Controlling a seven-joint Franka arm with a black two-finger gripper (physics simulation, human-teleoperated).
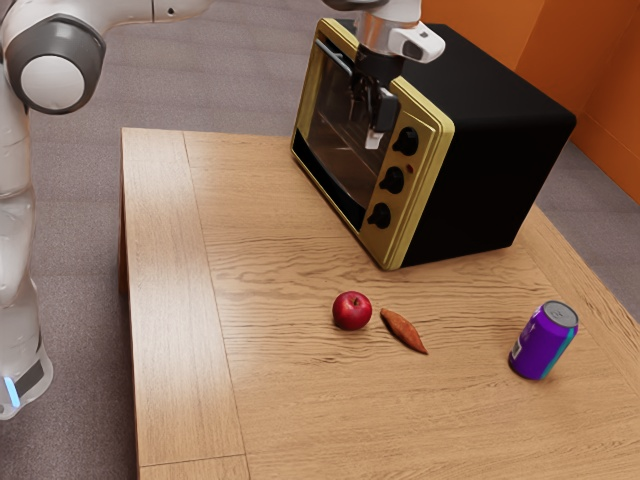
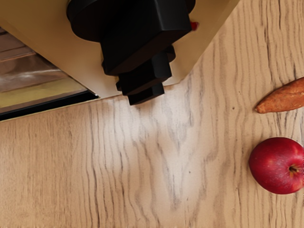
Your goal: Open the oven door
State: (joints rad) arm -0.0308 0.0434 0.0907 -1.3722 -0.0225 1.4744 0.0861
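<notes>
The handle (image 1: 333, 54) lies to one side of the gripper (image 1: 370, 130)

The oven door (image 1: 338, 140) is closed, with its handle as a bar along the top edge. From the jaws, this bar lies toward the exterior view's upper left; its nearer end is quite near to them and its far end is well apart. Its long axis runs across the oven front, following the door's upper edge. The jaws hang in front of the oven, at the side of the knobs (image 2: 145, 40), and they do not hold the bar. If they are wide or narrow, I cannot tell.

In my judgement, the task is at its approach. The next move should bring the jaws sideways, away from the knobs, and set them across the bar, not along it. If the hand goes too close to the front, it could knock a knob.
</notes>
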